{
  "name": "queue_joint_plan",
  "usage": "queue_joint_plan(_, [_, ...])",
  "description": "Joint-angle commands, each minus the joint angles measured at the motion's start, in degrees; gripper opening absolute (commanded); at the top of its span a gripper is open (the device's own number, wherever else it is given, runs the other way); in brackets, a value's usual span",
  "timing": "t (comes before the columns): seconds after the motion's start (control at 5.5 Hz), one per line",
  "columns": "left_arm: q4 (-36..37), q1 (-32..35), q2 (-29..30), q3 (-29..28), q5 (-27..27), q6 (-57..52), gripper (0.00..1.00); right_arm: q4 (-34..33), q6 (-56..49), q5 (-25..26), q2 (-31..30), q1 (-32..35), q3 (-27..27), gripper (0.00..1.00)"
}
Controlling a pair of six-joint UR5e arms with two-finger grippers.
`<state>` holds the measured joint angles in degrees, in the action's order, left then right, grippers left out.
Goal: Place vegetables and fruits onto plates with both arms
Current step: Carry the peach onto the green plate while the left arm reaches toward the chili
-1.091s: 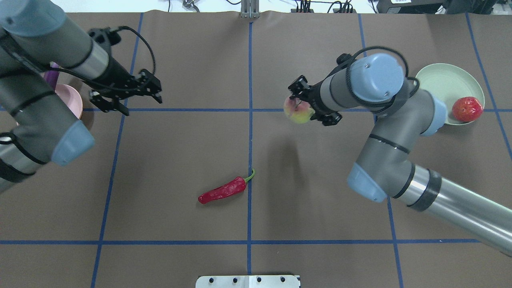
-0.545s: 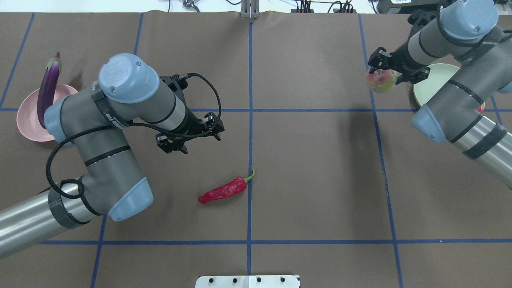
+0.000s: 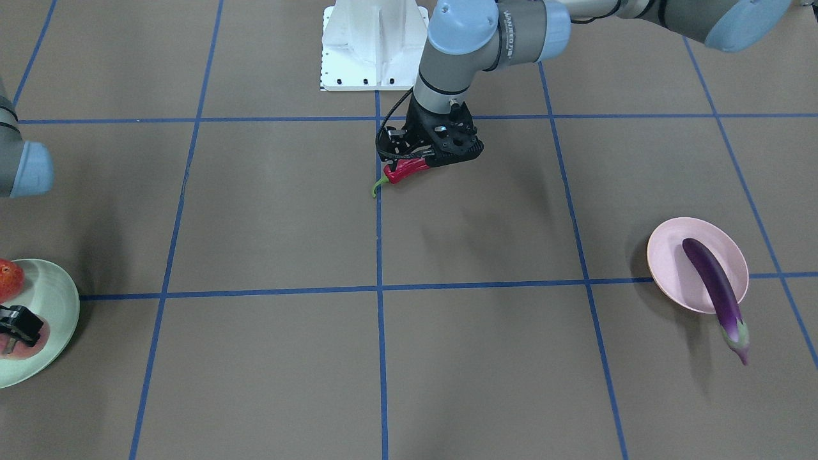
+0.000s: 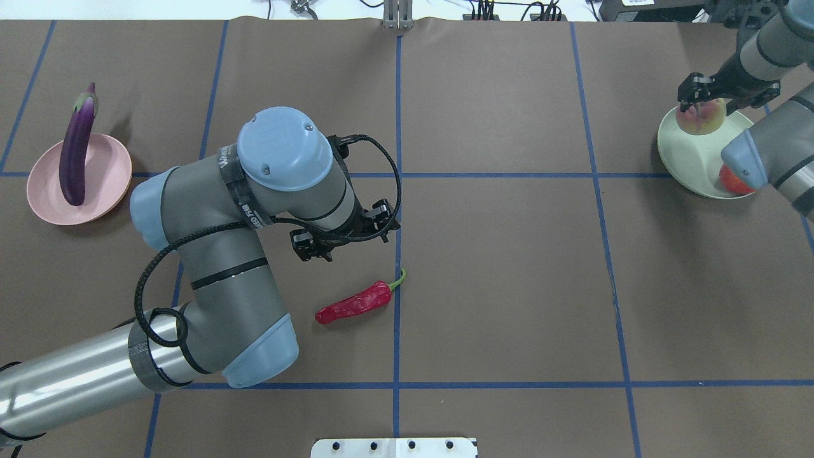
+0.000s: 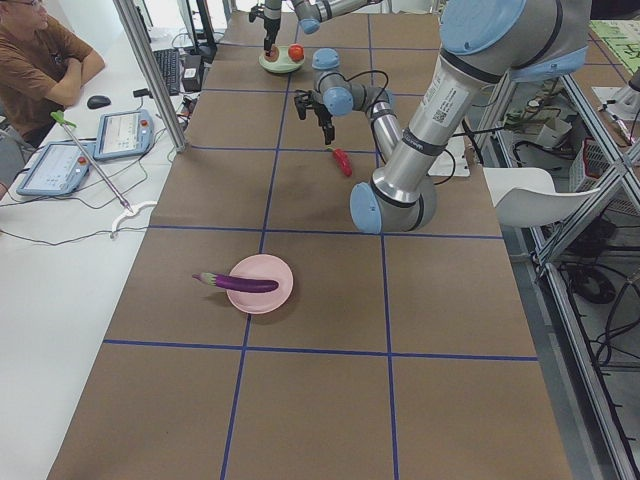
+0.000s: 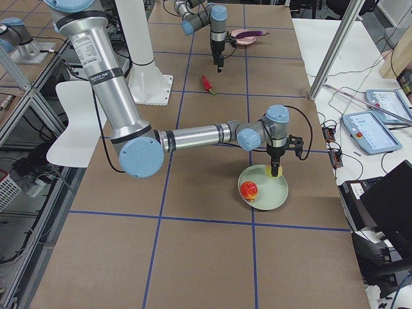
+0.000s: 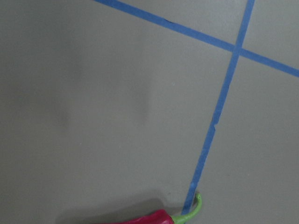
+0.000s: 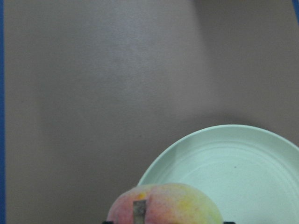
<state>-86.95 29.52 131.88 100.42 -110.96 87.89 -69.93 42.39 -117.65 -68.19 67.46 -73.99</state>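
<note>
We are seeing right gripper [image 4: 699, 105] clamping the peach [image 4: 709, 122] over green plate [image 4: 683, 159]; left gripper [image 4: 346, 245], fingers apart, hovering near red chili [image 4: 353, 303].

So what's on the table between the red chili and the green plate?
Nothing sits there. The overhead view shows only bare brown table crossed by blue tape lines between the chili and the green plate.

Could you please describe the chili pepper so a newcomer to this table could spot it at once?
Start at the brown table and find the blue tape line down its middle. The chili pepper lies beside that line, close to the left pincer. Unlike the purple eggplant, it is short, shiny red, with a curled green stem.
</note>
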Motion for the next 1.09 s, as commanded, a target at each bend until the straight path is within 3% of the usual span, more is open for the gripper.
queue_joint_plan(0.0, [1.4, -2.6, 0.1, -0.2, 2.1, 3.4, 1.0, 0.1, -4.1, -2.1, -1.4, 1.4, 2.6, 0.03])
queue_joint_plan(0.18, [1.3, -3.8, 0.4, -1.4, 2.1, 9.1, 1.0, 0.3, -4.1, -2.8, -2.0, 1.4, 2.4, 0.99])
queue_joint_plan(0.73, [1.4, -4.2, -1.2, -1.3, 4.9, 5.7, 0.98, 0.3, -4.4, -5.4, -1.9, 2.1, 0.6, 1.0])
queue_joint_plan(0.91, [1.4, -5.3, -0.4, -1.3, 4.7, -7.3, 0.96, 0.4, -4.4, -7.0, -1.7, 2.4, 0.2, 1.0])
